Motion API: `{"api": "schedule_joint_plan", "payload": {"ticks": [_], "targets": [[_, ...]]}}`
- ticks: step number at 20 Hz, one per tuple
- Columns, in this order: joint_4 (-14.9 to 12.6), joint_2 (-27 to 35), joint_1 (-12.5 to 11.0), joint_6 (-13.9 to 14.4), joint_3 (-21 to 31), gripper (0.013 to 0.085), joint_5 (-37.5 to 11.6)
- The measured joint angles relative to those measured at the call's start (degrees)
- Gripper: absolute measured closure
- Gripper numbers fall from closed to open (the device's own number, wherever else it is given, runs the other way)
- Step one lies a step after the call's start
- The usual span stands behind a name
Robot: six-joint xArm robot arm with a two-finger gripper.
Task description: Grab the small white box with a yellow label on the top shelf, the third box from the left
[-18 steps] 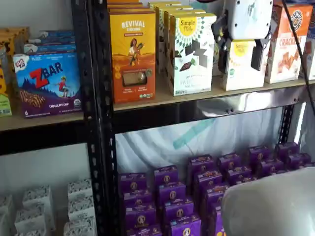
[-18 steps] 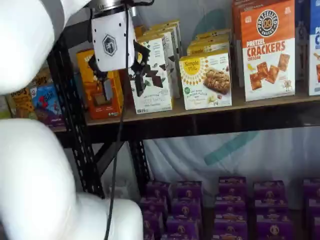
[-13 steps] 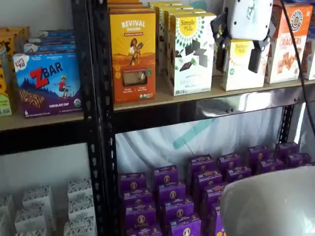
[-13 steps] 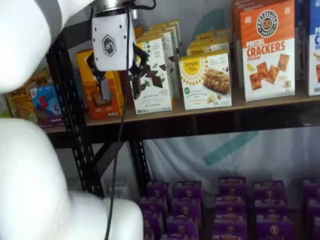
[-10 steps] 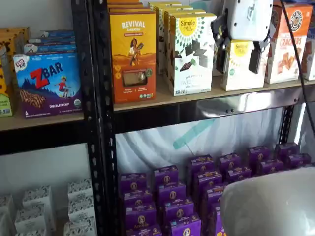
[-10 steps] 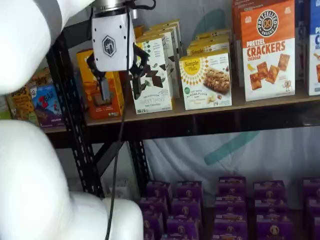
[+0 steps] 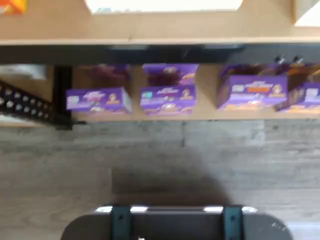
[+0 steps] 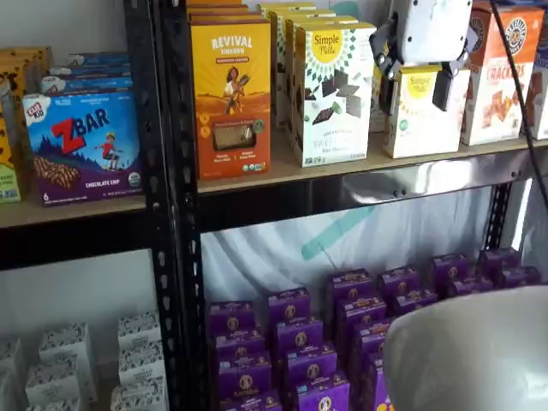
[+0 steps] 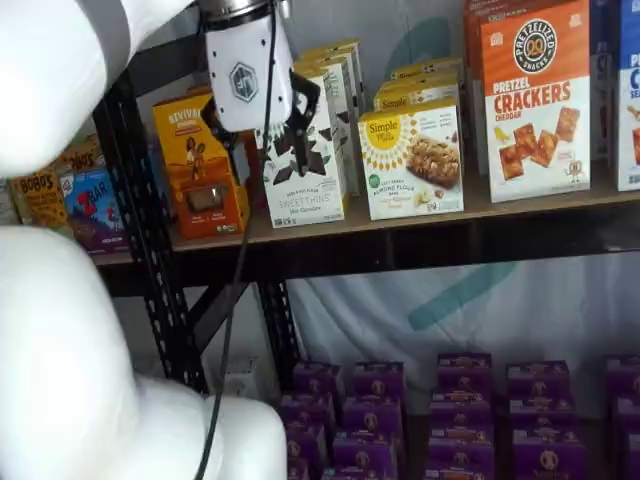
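Observation:
The small white box [image 8: 421, 120] with a yellow sun circle stands on the top shelf [image 8: 282, 171], between a taller patterned box and the crackers box. It also shows in a shelf view [image 9: 412, 160], on the same shelf board [image 9: 400, 228]. My gripper [image 8: 416, 86] hangs in front of the box's upper part, fingers apart and empty. In a shelf view my gripper [image 9: 258, 125] appears before the patterned box, left of the small white box. In the wrist view a white box edge [image 7: 162, 5] shows on the tan board.
A yellow Revival box [image 8: 231, 94] and a white black-green patterned box [image 8: 334, 94] stand left of the target, and the orange crackers box [image 9: 535, 100] stands right of it. Purple boxes [image 8: 300, 342] fill the lower shelf. A black upright [image 8: 167, 205] is at left. My white arm [image 9: 60, 320] is in the foreground.
My gripper has stayed at the same height and shifted slightly toward the small white box. Its fingers stay apart. The boxes have not moved.

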Motion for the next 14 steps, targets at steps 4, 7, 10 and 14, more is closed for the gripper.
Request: {"api": "schedule_joint_plan", "payload": {"ticks": [4, 7, 10, 14], "targets": [[-0.8, 4.4, -4.3, -4.5, -1.6, 0.0130, -4.1], [-0.7, 7.7, -7.3, -7.5, -3.2, 0.0130, -6.6], [0.2, 11.3, -10.2, -10.2, -5.2, 0.0130, -8.1], [1.0, 14.2, -12.5, -12.5, -6.9, 0.0130, -9.3]]}}
